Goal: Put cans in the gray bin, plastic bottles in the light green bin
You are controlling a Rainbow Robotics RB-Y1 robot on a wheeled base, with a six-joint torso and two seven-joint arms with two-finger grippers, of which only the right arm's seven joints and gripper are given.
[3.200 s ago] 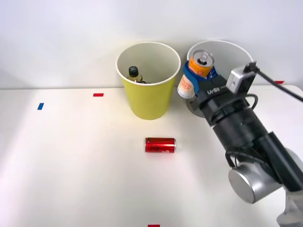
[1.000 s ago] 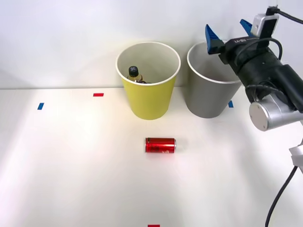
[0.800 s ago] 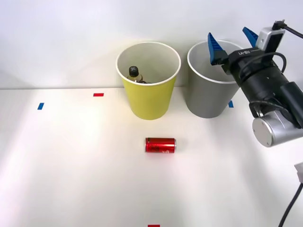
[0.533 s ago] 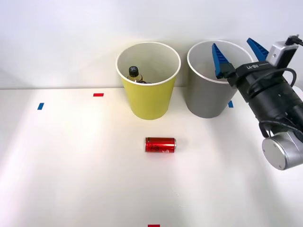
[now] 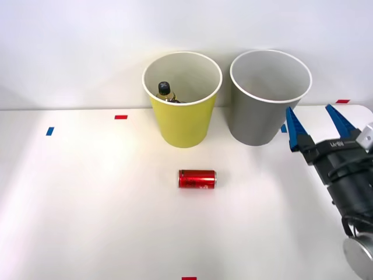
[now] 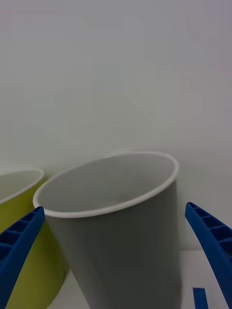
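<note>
A red can (image 5: 197, 178) lies on its side on the white table, in front of the two bins. The light green bin (image 5: 183, 122) stands at the back with a black-capped plastic bottle (image 5: 165, 91) inside it. To its right stands the gray bin (image 5: 256, 123); its contents are hidden from here. My right gripper (image 5: 316, 127) hangs open and empty at the right, in front of and to the right of the gray bin. In the right wrist view the gray bin (image 6: 121, 241) rises between my blue fingers (image 6: 19, 241), with the light green bin (image 6: 29, 231) beside it.
Small red (image 5: 120, 116) and blue (image 5: 49, 130) tape marks dot the tabletop. A blue mark (image 6: 199, 298) lies by the gray bin's base. A plain white wall stands behind the bins.
My right gripper held the orange and white can over the gray bin, then opened. That can is gone from view, and the empty gripper has drawn back and down to the right.
</note>
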